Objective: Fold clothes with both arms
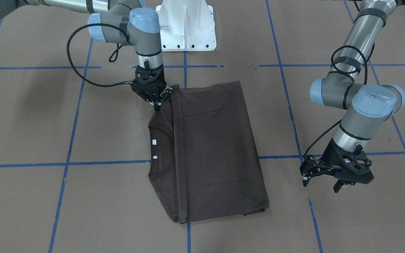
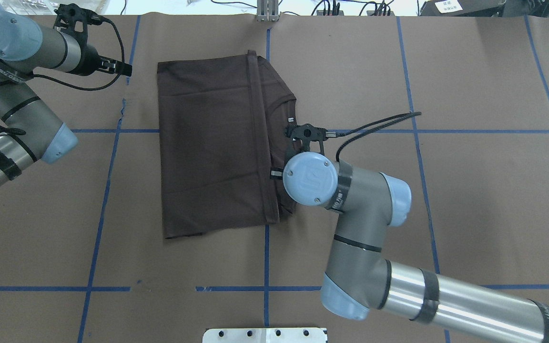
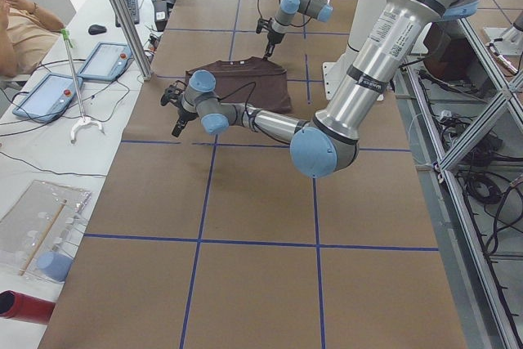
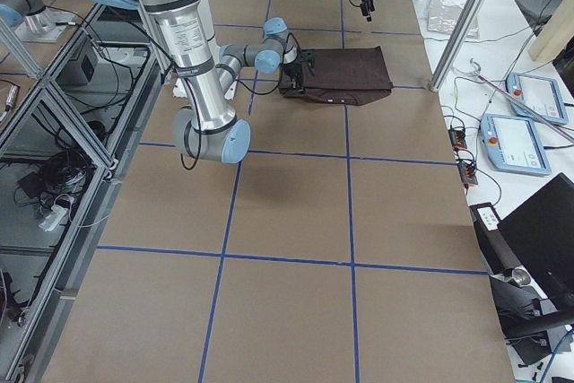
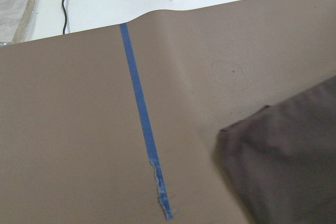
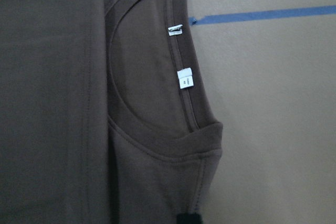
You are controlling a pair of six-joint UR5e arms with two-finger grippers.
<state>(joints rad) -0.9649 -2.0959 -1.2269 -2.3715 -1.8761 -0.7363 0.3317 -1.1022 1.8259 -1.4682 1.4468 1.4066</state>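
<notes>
The dark brown T-shirt (image 1: 216, 147) lies folded into a flat rectangle in the middle of the table, its hem band laid beside the collar and white neck tags (image 1: 154, 142). My right gripper (image 1: 157, 103) points down at the shirt's near shoulder edge, next to the hem corner. Its fingers look closed on the cloth, and a black tip (image 6: 189, 219) shows at that edge in the right wrist view. My left gripper (image 1: 323, 183) is open and empty, hovering off the shirt's other side (image 2: 124, 70). The left wrist view shows only a shirt corner (image 5: 294, 166).
The white pedestal base (image 1: 186, 28) stands at the robot's side of the table. Blue tape lines (image 1: 65, 163) cross the brown paper. Beyond the far table edge (image 5: 157, 14) lie cables, and tablets (image 3: 49, 91) sit on a side bench.
</notes>
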